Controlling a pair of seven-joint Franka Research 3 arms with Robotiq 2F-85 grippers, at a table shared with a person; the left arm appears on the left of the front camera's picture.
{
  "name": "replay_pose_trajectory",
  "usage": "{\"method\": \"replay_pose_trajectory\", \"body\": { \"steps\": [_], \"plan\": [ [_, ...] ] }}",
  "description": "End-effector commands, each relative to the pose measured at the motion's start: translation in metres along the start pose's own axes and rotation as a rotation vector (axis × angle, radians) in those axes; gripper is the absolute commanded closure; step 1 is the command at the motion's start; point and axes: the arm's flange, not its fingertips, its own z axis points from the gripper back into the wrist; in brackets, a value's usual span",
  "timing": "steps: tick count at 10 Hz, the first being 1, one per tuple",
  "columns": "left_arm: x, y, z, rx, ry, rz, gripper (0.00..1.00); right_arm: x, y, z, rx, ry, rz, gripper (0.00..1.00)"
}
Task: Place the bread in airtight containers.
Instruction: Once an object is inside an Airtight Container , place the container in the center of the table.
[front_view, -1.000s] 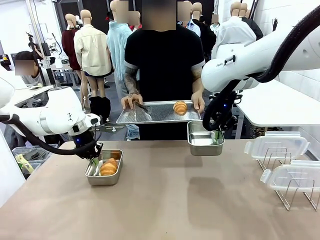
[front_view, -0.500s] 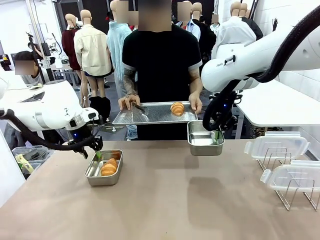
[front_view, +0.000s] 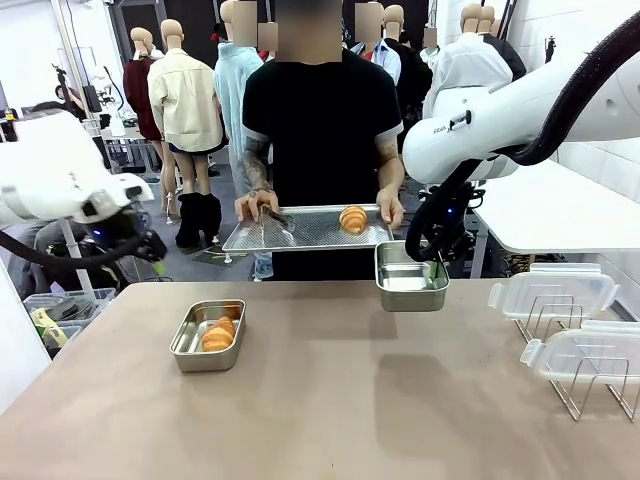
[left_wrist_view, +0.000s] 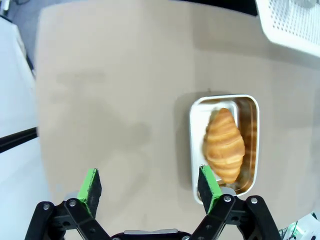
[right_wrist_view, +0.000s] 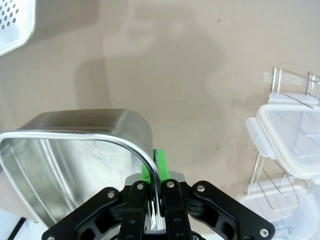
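A glossy, ridged golden-brown croissant (front_view: 218, 334) lies in a small rectangular steel pan (front_view: 190, 346) with rounded corners, which sits on the left part of the matte tan bench (front_view: 350, 410). From the left wrist view, the croissant (left_wrist_view: 223, 144) fills most of the pan (left_wrist_view: 193, 150) lengthwise, its crust banded in curved segments.

The left gripper (front_view: 155, 260) hangs off the bench's left edge, up and away from that pan. Its green-padded fingers (left_wrist_view: 90, 185) are spread wide with nothing between them.

The right gripper (front_view: 437, 268) is clamped tight on the rolled rim of an empty pan (front_view: 405, 280), holding it up near the far edge of the bench. In the right wrist view, the thin curved rim is pinched in the right gripper (right_wrist_view: 156, 167), and the brushed steel walls of the empty pan (right_wrist_view: 75, 165) slope inward.

Across the bench, a person (front_view: 320, 120) holds a flat perforated metal tray (front_view: 300, 232) in both hands. A second croissant (front_view: 353, 218) rests towards its right end.

At the right, two clear plastic lids (front_view: 553, 292) lie on a thin wire rack (front_view: 590, 395).
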Motion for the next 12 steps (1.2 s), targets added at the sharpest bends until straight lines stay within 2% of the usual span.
{"method": "replay_pose_trajectory", "body": {
  "steps": [1,4,5,6,12],
  "plan": [
    [-0.006,0.042,0.014,-0.005,-0.001,0.009,0.00,-0.005,-0.002,0.002,0.005,-0.001,0.004,1.00],
    [-0.007,0.080,0.030,-0.030,-0.043,-0.003,0.00,-0.005,-0.002,0.002,0.005,-0.001,0.004,1.00],
    [0.002,0.078,0.019,-0.035,-0.056,0.040,0.00,-0.005,-0.002,0.002,0.005,-0.001,0.004,1.00],
    [-0.008,0.079,0.029,0.004,-0.037,0.016,0.00,-0.005,-0.002,0.002,0.005,-0.001,0.004,1.00],
    [-0.008,0.079,0.029,0.004,-0.037,0.016,0.00,-0.005,-0.002,0.002,0.005,-0.001,0.004,1.00]
  ]
}}
